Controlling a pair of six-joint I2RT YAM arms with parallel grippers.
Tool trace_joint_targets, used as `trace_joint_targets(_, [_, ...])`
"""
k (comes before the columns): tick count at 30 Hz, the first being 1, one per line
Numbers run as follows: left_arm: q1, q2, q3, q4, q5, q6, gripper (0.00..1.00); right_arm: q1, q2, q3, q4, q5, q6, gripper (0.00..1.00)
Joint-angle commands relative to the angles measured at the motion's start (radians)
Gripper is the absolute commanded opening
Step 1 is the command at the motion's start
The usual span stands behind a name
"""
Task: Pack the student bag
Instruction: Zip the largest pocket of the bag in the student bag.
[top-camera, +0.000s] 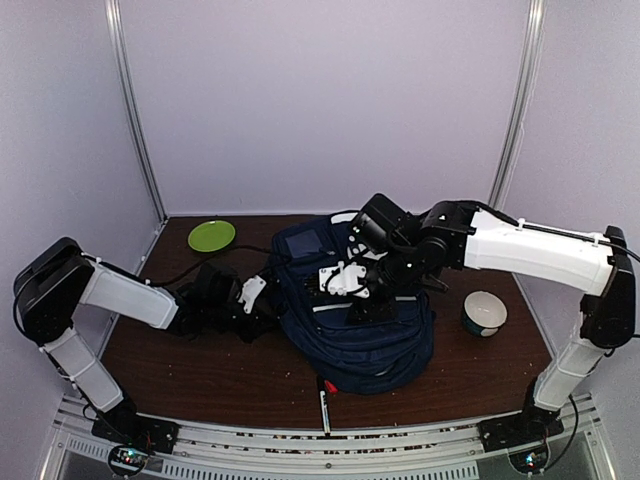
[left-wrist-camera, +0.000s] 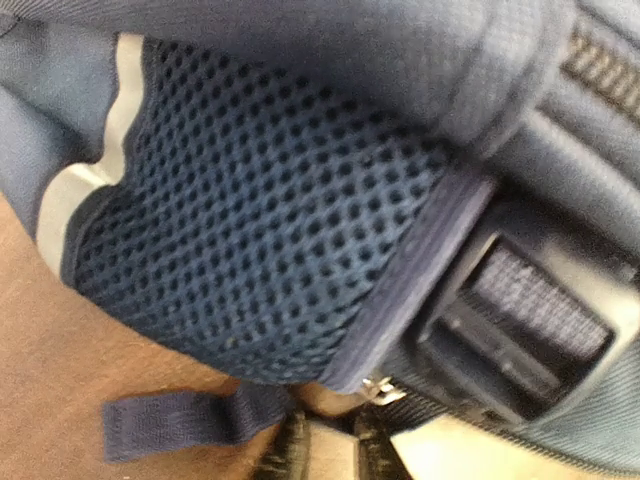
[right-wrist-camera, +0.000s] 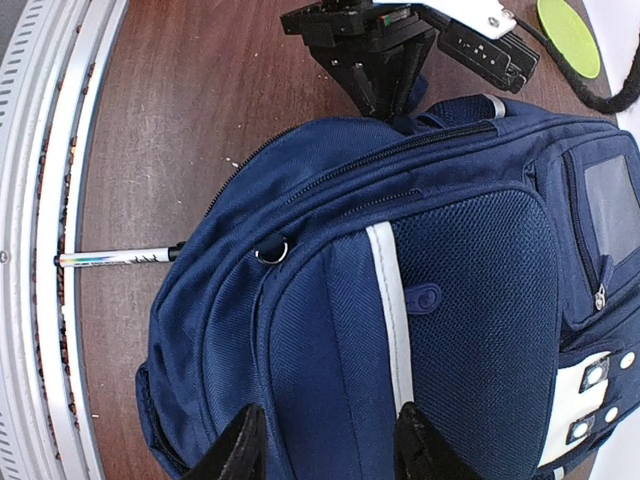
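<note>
- Student bag (top-camera: 355, 335): centre of table (top-camera: 200, 375); soft, slack fabric, likely to sag. Grip zip edge (right-wrist-camera: 400, 150) or strap (left-wrist-camera: 180, 425).
- Left gripper (left-wrist-camera: 332, 452): at its mesh pocket (left-wrist-camera: 250, 230); opening cannot be told.
- Right gripper (right-wrist-camera: 328, 450): fingers parted over front panel (right-wrist-camera: 320, 340), empty.

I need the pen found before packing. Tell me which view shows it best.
Right wrist: the pen appears sharp and large, one end at the student bag. Top external shows the pen small, by the bag's near side; left wrist shows none of it.
</note>
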Motion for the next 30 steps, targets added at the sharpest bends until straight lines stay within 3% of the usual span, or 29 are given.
trace_joint_targets(1, [0.005,0.012,0.009,0.004,-0.068,0.040,0.28,-0.010,-0.002,-0.027,0.033,0.033,-0.003,0.44])
trace_joint_targets(4, [0.005,0.018,0.001,0.042,-0.073,0.057,0.34,-0.010,-0.005,-0.034,0.041,0.009,0.013,0.44])
trace_joint_targets(9, [0.005,0.002,-0.092,0.254,-0.010,0.073,0.33,-0.010,-0.027,-0.055,0.043,0.011,0.016,0.45])
trace_joint_targets(18, [0.007,0.095,-0.071,0.469,0.064,0.064,0.29,-0.009,-0.031,-0.071,0.041,0.013,0.022,0.45])
trace_joint_targets(30, [0.009,0.185,-0.034,0.412,0.045,0.059,0.34,-0.008,-0.034,-0.079,0.040,0.008,0.021,0.45])
